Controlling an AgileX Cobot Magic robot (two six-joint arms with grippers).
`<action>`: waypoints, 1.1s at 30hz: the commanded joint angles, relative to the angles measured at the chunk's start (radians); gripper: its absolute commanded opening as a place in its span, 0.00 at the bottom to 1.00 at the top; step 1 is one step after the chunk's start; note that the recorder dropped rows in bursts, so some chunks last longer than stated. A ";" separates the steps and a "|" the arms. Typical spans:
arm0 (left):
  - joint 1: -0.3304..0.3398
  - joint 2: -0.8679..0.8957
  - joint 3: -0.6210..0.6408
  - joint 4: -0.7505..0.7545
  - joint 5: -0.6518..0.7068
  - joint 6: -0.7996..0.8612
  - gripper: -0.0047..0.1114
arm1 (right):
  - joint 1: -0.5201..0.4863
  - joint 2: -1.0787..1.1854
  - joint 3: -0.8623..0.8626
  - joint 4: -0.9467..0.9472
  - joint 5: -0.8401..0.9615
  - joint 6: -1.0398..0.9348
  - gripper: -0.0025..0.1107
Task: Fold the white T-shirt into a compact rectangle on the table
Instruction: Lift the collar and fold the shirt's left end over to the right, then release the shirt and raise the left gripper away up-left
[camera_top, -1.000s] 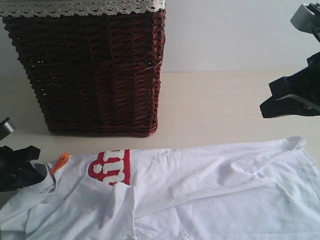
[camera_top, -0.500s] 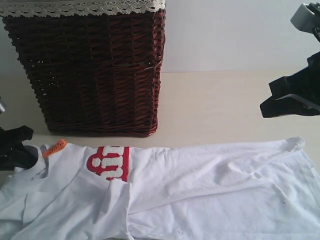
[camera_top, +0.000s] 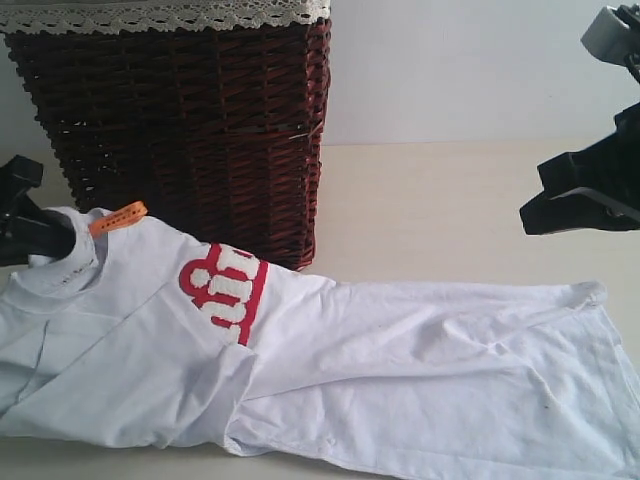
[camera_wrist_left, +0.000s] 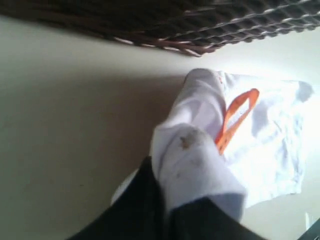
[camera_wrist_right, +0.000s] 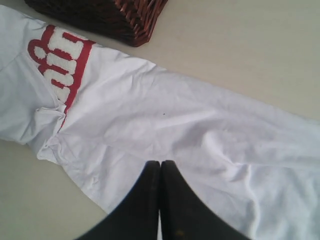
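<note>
Exterior view: tee (camera_top: 400, 370) in L hand (camera_top: 55, 240)

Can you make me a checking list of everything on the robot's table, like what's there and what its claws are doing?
Surface: pale beige table, smooth.
Job's things: white T-shirt lies crumpled across the table, not yet a rectangle; its collar end, with the orange neck tag, is held up in front of the basket.
Clutter: dark wicker basket with lace trim stands on the table behind the shirt.
Grippers: left gripper shut on the shirt's collar; right gripper shut, holding nothing, over the shirt.
Cables: nothing seen.
Surroundings: pale wall behind the table.
</note>
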 joint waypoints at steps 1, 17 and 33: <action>-0.068 -0.026 -0.010 -0.062 0.005 -0.033 0.04 | -0.002 -0.007 -0.003 0.004 -0.005 -0.005 0.02; -0.743 -0.010 -0.127 -0.283 -0.403 -0.106 0.10 | -0.002 -0.007 -0.003 0.005 0.019 -0.003 0.02; -0.864 0.009 -0.217 -0.149 -0.496 -0.106 0.51 | -0.002 -0.007 -0.003 0.005 0.009 -0.004 0.02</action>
